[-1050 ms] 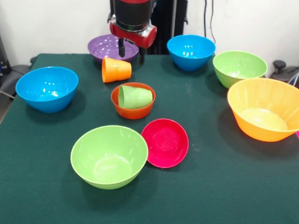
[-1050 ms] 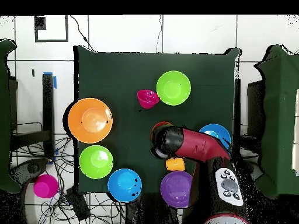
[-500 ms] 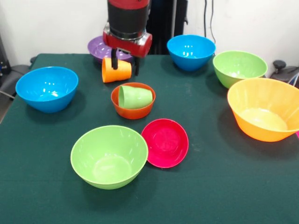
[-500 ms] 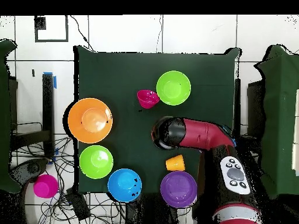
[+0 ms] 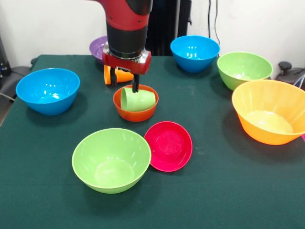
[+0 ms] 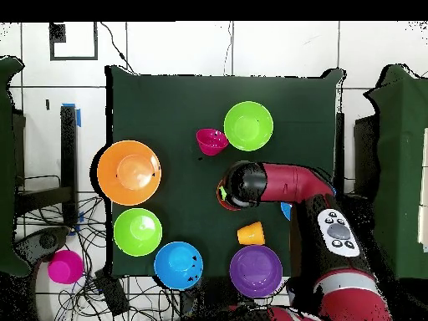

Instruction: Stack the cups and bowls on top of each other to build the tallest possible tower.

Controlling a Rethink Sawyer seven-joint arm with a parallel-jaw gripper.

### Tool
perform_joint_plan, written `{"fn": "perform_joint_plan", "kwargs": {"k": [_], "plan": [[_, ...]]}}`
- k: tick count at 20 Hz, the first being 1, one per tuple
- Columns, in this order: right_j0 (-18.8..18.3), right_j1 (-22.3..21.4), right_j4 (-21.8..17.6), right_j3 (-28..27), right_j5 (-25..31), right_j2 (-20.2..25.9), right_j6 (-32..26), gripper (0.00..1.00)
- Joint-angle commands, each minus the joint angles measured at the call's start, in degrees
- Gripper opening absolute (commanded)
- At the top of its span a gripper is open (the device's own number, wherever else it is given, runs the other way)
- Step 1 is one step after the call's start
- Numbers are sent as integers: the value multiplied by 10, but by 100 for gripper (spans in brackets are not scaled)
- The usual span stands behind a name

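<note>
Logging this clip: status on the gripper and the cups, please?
Gripper open, above light green cup. That cup on its side in small orange-red bowl. Orange cup tipped over behind. Nothing stacked upright.

White wall [image 5: 57, 24], green-clothed table [image 5: 228, 191]

A lab: taped floor [image 6: 50, 50], cables [image 6: 92, 280], cloth-covered table [image 5: 214, 191].

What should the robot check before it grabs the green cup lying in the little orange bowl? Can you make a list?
1. Gripper over the green cup: ok, it hangs just above it.
2. Fingers open: ok, they are spread.
3. Cup upright: not ok, it lies on its side in the small orange-red bowl.
4. Fingers astride the cup: cannot tell.
5. Orange cup out of the way: ok, it lies behind.
6. Magenta bowl apart from the orange-red bowl: ok.
</note>
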Motion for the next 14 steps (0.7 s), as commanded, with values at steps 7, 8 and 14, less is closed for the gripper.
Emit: {"fn": "perform_joint_plan", "kwargs": {"k": [7, 8, 14], "plan": [[-15, 68, -64, -20, -60, 117, -93, 100], [-13, 71, -66, -20, -61, 117, -88, 100], [-19, 77, -72, -19, -49, 123, -93, 100]]}}
